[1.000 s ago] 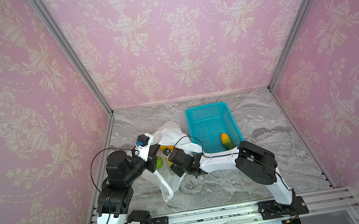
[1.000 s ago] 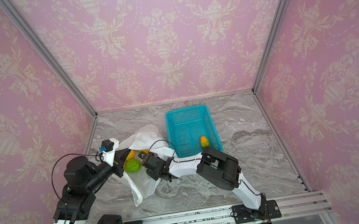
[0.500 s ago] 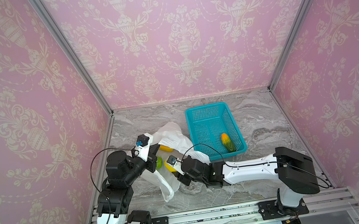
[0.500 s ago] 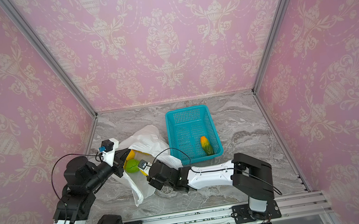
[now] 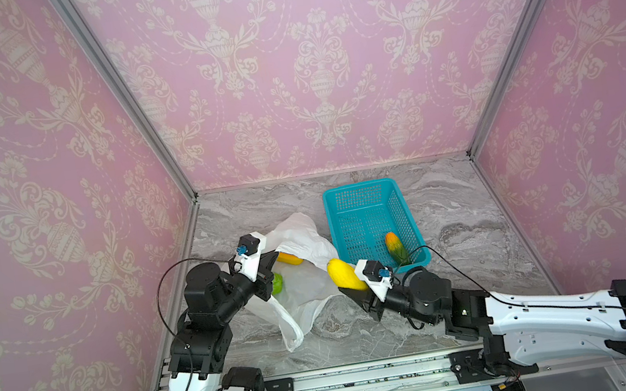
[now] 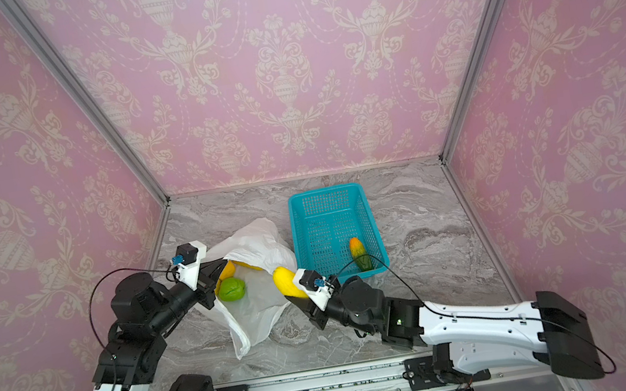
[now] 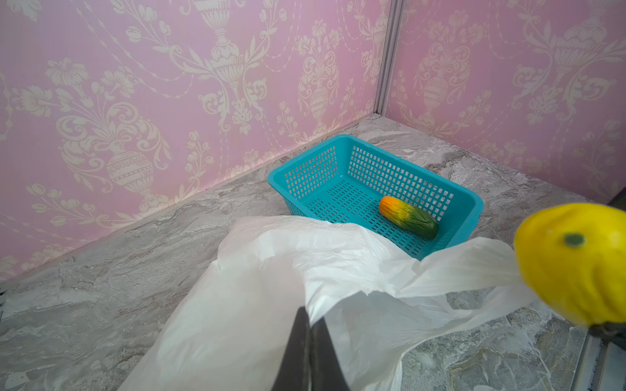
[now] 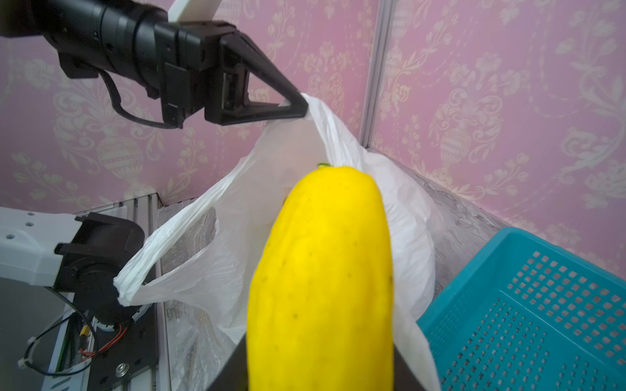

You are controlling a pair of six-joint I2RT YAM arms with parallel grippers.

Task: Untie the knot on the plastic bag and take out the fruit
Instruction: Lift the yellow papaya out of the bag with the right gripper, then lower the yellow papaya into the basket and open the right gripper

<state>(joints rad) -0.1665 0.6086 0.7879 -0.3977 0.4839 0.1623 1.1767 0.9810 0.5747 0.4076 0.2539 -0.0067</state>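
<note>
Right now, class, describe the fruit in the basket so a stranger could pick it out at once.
On the marble table, find the teal basket. One oblong fruit lies alone in its near right corner. It fades from orange to green, unlike the plain yellow fruit and round green one near the bag.

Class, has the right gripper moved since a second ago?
Yes. The right gripper, holding a yellow fruit, has drawn out of the bag rightward, toward the basket's near corner.
</note>
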